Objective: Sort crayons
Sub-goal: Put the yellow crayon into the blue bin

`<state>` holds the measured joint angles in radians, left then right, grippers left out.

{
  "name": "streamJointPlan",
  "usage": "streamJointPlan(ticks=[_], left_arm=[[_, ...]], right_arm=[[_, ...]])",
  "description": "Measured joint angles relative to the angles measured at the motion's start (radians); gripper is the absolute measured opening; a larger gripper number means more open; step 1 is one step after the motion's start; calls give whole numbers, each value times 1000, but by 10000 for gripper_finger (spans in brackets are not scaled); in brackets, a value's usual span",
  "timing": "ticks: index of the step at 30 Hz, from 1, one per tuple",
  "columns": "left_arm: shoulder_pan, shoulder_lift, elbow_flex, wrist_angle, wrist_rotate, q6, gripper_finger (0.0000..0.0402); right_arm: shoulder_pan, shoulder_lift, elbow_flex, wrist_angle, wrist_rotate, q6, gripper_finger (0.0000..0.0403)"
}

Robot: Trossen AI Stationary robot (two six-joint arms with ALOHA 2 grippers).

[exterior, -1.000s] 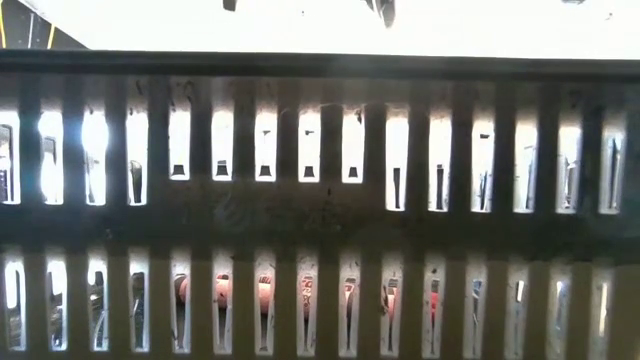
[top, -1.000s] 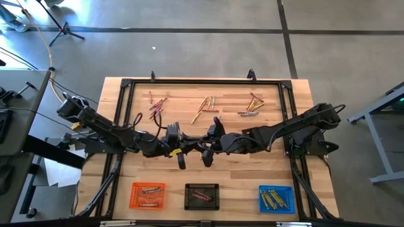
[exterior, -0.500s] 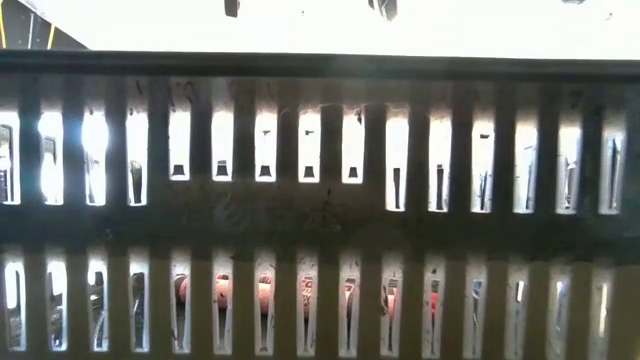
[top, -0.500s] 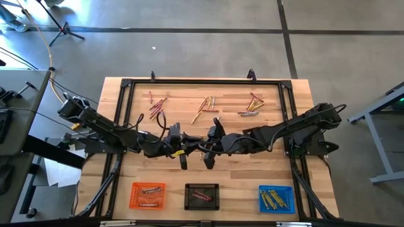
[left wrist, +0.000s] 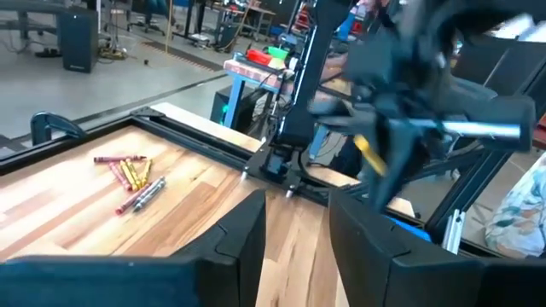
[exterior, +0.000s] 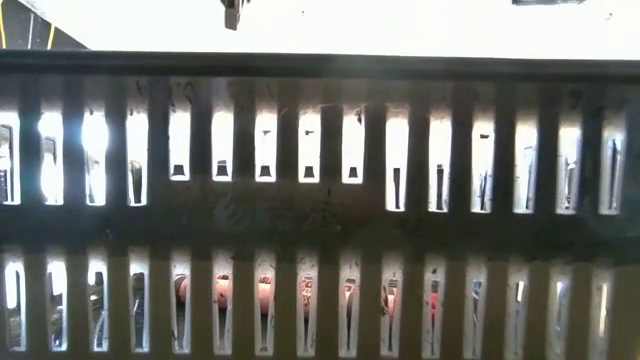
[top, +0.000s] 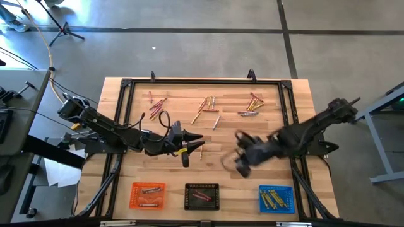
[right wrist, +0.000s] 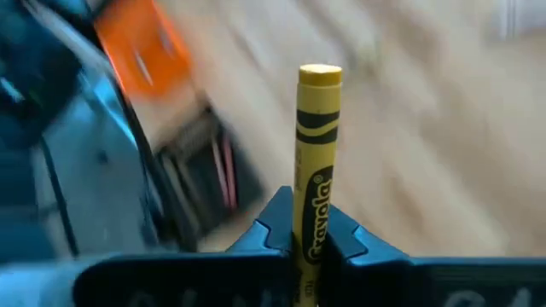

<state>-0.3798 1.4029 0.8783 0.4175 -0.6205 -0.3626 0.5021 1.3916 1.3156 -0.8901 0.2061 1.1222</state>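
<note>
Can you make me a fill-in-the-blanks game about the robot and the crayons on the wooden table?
1. The right end effector is shut on a thin ______ wax crayon.
2. The square plastic tray between the orange tray and the blue tray is ______.
3. The left end effector has its two dark fingers ______ with nothing between them.
4. The blue tray already holds only ______ crayons.

Missing words: yellow; black; open; yellow

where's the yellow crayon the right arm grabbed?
The yellow crayon stands clamped upright in the right pincer, over the table's right half in the high view, up and left of the blue tray.
</note>
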Motion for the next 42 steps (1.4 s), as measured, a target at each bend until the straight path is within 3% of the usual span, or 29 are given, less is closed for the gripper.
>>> streamJointPlan(ticks=[4,9,12,15,18,23,28,36,42], left_arm=[[0,0,0,-8,0,-1,116],[0,0,0,-11,4,-2,115],[-1,0,0,-11,10,-1,115],[0,0,0,-10,10,-1,115],[0,0,0,-9,11,-2,115],[-17,0,0,-15,19,-38,115],[-35,-1,0,-175,29,-94,115],[7,14,-1,-679,87,-689,106],[66,99,2,-632,260,-753,94]], right_arm=[[184,29,-45,-51,-86,282,4],[388,94,-141,45,-158,599,4],[444,133,-184,33,-158,750,4],[463,157,-219,34,-152,802,6],[483,170,-256,59,-172,808,24],[503,173,-302,90,-331,808,75],[498,173,-303,87,-390,740,114],[449,173,-302,81,-389,679,123],[340,171,-301,17,-390,384,123]])
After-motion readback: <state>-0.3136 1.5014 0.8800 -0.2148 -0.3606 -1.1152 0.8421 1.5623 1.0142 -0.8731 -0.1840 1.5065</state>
